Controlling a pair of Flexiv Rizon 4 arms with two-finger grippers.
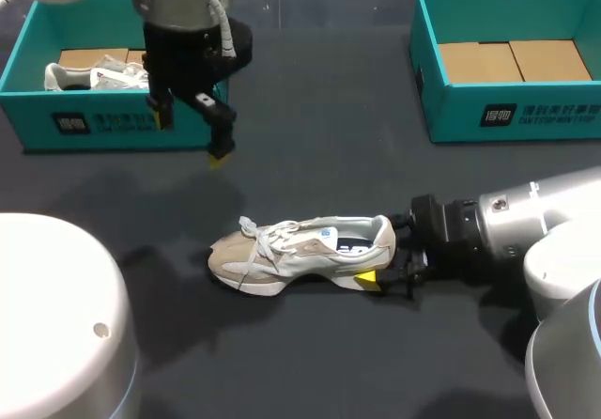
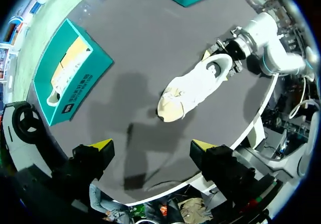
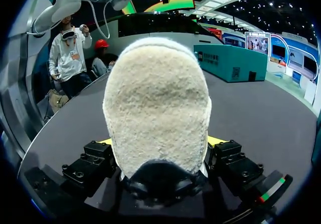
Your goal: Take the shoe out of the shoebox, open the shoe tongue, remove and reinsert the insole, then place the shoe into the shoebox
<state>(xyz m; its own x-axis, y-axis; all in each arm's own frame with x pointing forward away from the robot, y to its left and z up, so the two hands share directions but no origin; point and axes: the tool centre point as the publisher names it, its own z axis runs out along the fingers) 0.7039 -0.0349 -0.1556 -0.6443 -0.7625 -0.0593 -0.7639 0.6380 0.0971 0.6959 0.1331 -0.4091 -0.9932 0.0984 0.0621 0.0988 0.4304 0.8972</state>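
Your dark grey table (image 1: 310,137) has the beige-and-white laced sneaker (image 1: 300,250) standing on its sole mid-table, outside both boxes. Your right gripper (image 1: 383,259) is clamped across its heel. Your left gripper (image 1: 189,137) hangs with its fingers apart, near the left teal cardboard shoebox (image 1: 122,123) and well apart from the right teal cardboard shoebox (image 1: 526,114).

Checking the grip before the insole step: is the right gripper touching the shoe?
Touching. In the right wrist view the heel of the shoe sits between the fingers of the right gripper, with both yellow tips against its sides.
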